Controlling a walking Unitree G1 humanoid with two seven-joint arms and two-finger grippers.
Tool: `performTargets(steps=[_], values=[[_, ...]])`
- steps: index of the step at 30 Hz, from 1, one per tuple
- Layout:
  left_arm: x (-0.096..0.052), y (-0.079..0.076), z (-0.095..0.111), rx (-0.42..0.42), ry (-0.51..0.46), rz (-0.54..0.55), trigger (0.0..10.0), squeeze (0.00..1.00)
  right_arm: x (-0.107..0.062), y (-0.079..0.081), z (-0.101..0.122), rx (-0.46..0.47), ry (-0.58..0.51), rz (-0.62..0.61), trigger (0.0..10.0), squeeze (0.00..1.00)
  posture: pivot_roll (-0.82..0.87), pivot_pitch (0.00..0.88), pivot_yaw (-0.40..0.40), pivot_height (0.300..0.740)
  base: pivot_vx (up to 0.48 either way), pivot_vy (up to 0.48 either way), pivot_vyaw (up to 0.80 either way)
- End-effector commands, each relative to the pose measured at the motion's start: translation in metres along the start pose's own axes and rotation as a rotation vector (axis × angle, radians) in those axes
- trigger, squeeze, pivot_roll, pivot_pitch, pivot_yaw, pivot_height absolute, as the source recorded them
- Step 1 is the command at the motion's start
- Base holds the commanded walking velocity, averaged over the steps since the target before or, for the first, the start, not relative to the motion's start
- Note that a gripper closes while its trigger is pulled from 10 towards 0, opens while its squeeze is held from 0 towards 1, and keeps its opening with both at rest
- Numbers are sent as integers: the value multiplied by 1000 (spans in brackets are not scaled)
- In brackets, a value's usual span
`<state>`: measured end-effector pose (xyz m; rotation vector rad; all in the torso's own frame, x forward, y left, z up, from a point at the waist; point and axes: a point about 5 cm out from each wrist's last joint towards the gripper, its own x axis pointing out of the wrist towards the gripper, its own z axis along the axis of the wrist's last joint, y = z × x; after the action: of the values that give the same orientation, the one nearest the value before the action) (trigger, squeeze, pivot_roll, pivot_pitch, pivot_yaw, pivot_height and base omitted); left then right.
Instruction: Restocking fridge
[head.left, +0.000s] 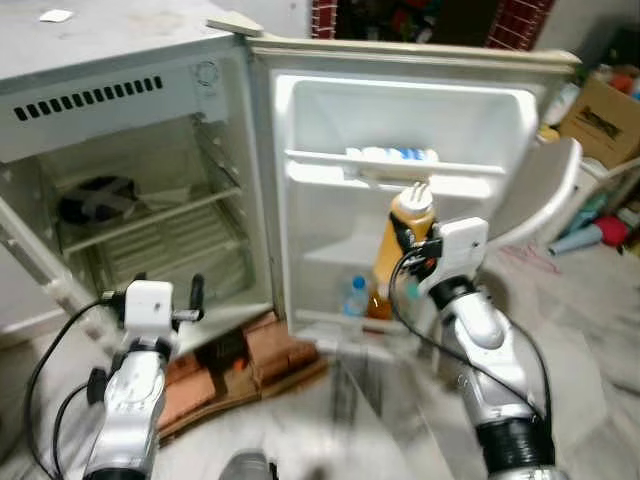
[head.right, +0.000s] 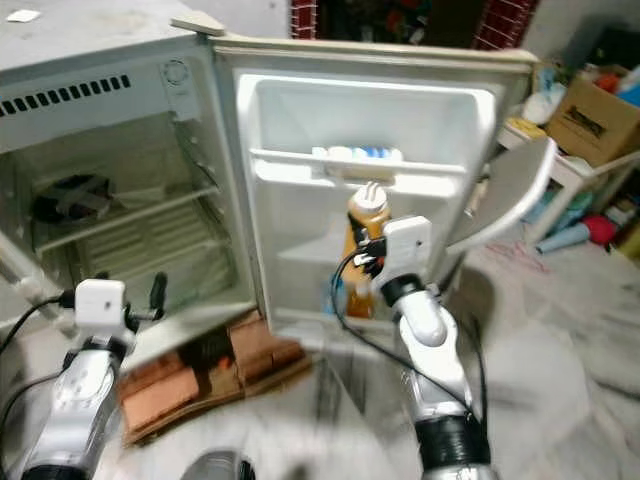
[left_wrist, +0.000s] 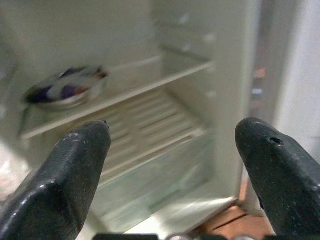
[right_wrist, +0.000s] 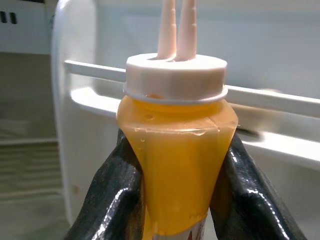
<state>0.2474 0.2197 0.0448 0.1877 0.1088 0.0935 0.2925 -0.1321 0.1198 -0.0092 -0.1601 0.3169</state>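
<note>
Between the two black fingers of the right gripper (right_wrist: 175, 200) sat an orange sauce bottle (right_wrist: 177, 160), clamped around its shoulder just below the white cap (right_wrist: 175, 75), with two pale nozzles standing upright from the cap. The bottle hung in front of the open fridge door (head.left: 400, 120), its base apparently down near the lowest door shelf (head.left: 330, 318), though blur made it hard to tell whether it was resting there. At about nine o'clock from the bottle's base stood a small water bottle (head.left: 355, 297), just beside it. At twelve o'clock, above the cap, ran the upper door rail (head.left: 320, 160), with a white and blue packet (head.left: 392, 155) lying on that shelf.

The left gripper (left_wrist: 172, 150) was held low at about eight o'clock in the head view, its fingers spread apart with nothing between them, aimed at the main compartment, where a dark dish (left_wrist: 65, 90) rested on the clear shelf (left_wrist: 150, 75).

From here, the chief risk looked like the tall nozzles catching under the upper rail if the bottle were lifted or tilted, which could twist it in the grip. The bottle's wet-looking, tapering shoulder might also let it slip downward. Setting it down carelessly could knock over the small water bottle next to it.
</note>
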Motion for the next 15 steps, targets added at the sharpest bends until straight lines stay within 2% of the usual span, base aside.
performTargets(steps=[1, 7, 15], values=[[1, 1, 2, 6, -4, -1, 10000, 0, 0, 0, 2, -3, -7, 13, 10000, 0, 75, 0, -23, 740, 0, 0, 0], [0, 1, 0, 9, 10, 8, 10000, 0, -2, 7, -2, 40, 24, 81, 10000, 0, 75, 0, -22, 740, 0, 0, 0], [-4, 3, -3, 8, 29, 7, 10000, 0, -12, 25, -14, 108, 104, 246, 10000, 0, 75, 0, -22, 730, 0, 0, 0]])
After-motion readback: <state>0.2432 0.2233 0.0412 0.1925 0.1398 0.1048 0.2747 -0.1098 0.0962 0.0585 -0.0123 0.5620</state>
